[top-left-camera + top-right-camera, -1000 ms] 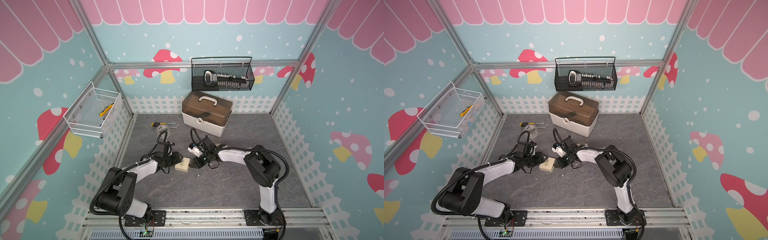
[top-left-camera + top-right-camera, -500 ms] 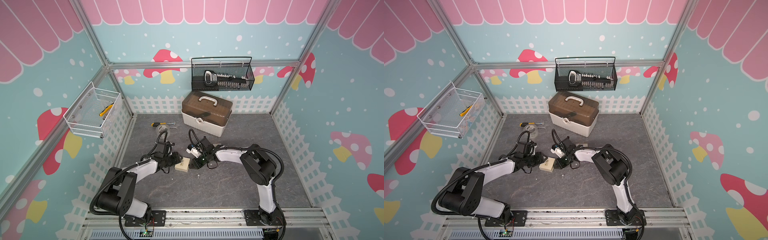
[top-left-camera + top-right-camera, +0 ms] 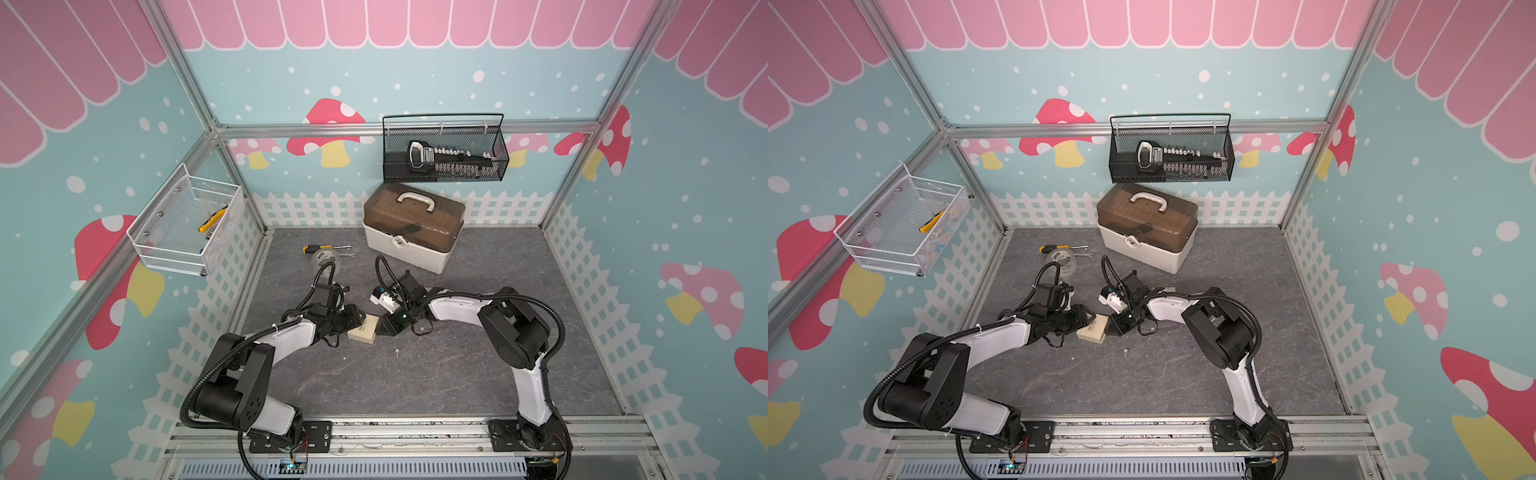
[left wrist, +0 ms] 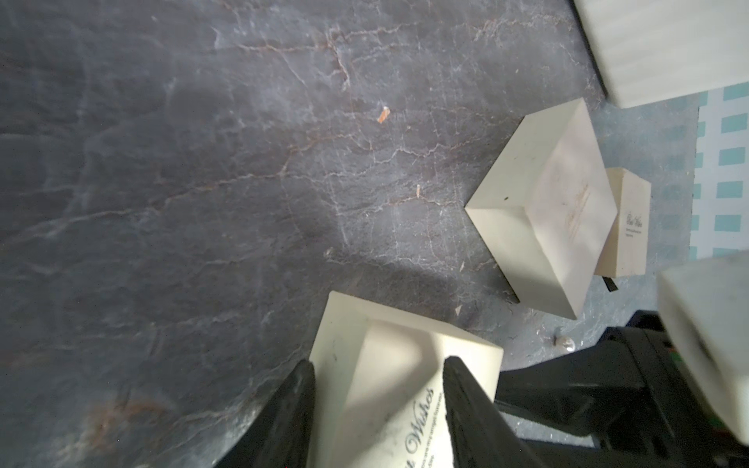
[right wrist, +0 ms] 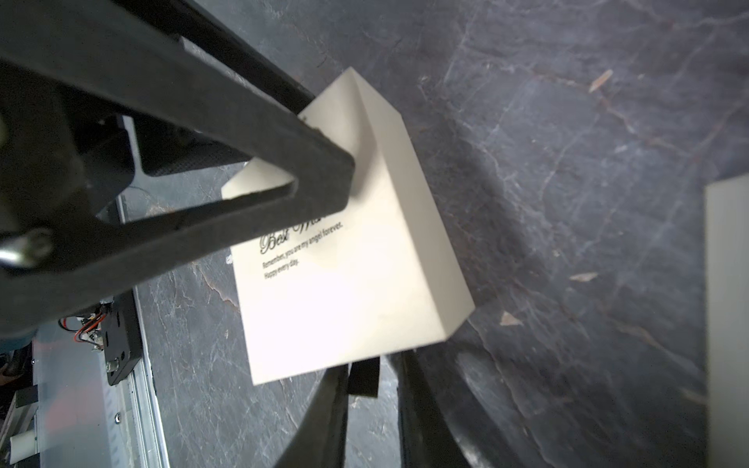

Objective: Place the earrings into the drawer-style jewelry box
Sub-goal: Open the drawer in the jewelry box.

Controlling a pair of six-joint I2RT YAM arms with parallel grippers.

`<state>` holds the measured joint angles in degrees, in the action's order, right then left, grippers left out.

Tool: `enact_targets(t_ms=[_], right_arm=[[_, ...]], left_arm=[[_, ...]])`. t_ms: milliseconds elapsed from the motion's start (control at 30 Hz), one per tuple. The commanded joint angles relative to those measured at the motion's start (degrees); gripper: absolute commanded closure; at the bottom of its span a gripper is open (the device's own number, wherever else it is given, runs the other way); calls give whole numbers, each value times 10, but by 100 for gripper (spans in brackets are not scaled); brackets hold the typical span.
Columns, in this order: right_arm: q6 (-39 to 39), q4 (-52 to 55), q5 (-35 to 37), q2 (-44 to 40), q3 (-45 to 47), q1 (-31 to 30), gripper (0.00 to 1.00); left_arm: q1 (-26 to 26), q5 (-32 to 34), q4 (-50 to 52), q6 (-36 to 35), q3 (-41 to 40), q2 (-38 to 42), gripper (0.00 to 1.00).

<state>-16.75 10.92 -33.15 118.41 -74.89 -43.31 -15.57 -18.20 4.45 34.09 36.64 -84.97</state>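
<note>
**Position.** We find the cream rectangular cardboard jewelry box (image 3: pixel 365 331), printed with black "Best Wishes" script, lying on the grey stone-patterned surface (image 3: pixel 415 386). In both top views it sits just below the centre of the frame, between the two arms. Its drawer appears shut.

**Grippers.**
- The left gripper (image 4: pixel 379 364) is clamped on one end of the box, a jaw against each side, bracing it.
- At the opposite end a short black ribbon pull tab (image 5: pixel 363 379) hangs from the drawer.
- The right gripper (image 5: pixel 375 389) stands astride this tab with its jaws narrowly apart. A sliver of gap shows beside the ribbon, so we judge the pinch not yet made.

**Earrings.** One earring (image 3: pixel 397 352), a tiny silvery-white bead on a short pin, lies loose on the surface. In a top view it is just below the right gripper, near the box but apart from it. The second we cannot place with confidence.

**Handling assessment.**
- The box is light, stiff card. It is liable to slide when the drawer is drawn and to dent under a hard squeeze, so the bracing hold looks sound.
- The tab is soft and thin. It should be taken near its root and pulled straight along the drawer's travel.
- The earring has next to no weight and is hard, smooth and rounded, so it will roll or flick away at a glancing touch.
- We recommend taking the earring across the bead from directly above, closing slowly. The pin is fine and could bend.

**Also noted.** Two further cream boxes (image 4: pixel 543 210) lie beyond the held one, and a brown-lidded white plastic toolbox (image 3: pixel 411 232) stands at upper centre
</note>
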Motion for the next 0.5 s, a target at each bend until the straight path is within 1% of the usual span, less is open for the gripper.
enact_targets(t_ms=[0,200,433,467], right_arm=[[7,5,-12,16,-17,-7,80],[3,5,-18,23,-32,-13,87],[-4,5,-19,45,-63,-31,100],[-5,4,-17,48,-67,-33,100]], left_arm=[[-4,2,7,2,-7,-2,48],[1,25,22,8,-10,6,49],[36,35,36,15,-19,22,49],[41,35,38,15,-22,26,49]])
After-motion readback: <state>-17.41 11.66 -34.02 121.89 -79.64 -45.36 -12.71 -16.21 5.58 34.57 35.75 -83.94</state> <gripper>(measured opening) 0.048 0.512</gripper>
